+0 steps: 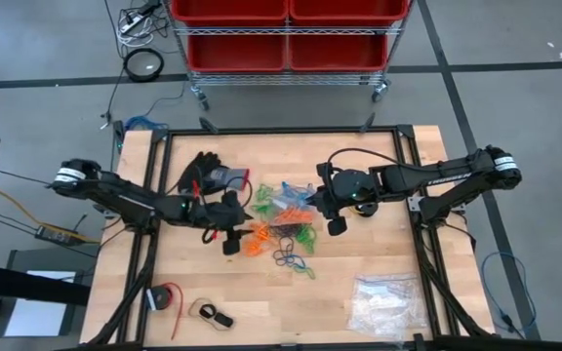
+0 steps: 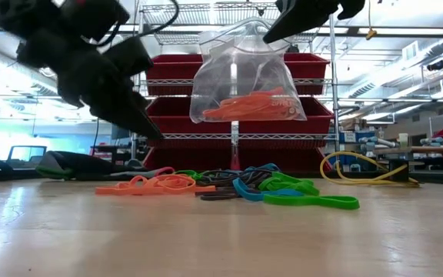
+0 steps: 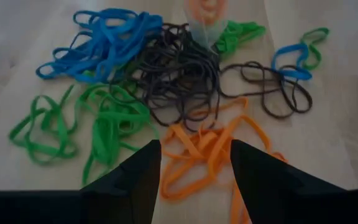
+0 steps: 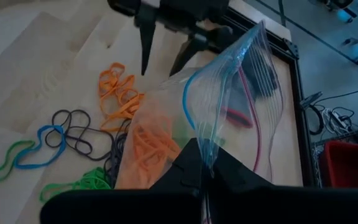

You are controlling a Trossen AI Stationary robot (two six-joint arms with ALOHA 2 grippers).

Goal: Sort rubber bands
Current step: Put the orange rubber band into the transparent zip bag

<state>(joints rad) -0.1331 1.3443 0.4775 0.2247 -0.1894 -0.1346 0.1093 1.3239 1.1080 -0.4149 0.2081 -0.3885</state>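
Left gripper (image 1: 230, 241) hangs low over the orange rubber bands (image 1: 260, 237), fingers spread and holding nothing. From above, the rubber bands (image 1: 286, 226) lie in one mixed heap in the middle of the table (image 1: 379, 253). The left arm reaches in from the left, stretched out almost flat. The right arm comes in from the right, and the right gripper (image 1: 335, 220) sits at the right side of the heap, pinched shut on a clear bag (image 1: 286, 195).

From table height, the bag (image 2: 243, 77) hangs in the air over the bands, with orange bands already inside it. The left gripper (image 2: 141, 119) points down on a slant toward the orange bands (image 2: 158, 184) at the left of the heap. Green bands (image 2: 306, 196) lie at the right.

Past the left arm's own fingers (image 3: 132, 180), I see orange loops (image 3: 207, 149) right between the two tips. Black bands (image 3: 182, 78), blue bands (image 3: 107, 40) and green ones (image 3: 101, 127) lie just beyond.

From the right wrist, the bag (image 4: 229, 106) is held by its top edge, and its mouth looks partly open.

I think the step is picking up more orange bands for the bag. To do it well, the left gripper should drop straight down onto the orange loops only and stay clear of the black ones that touch them. It should close gently so they do not slip.
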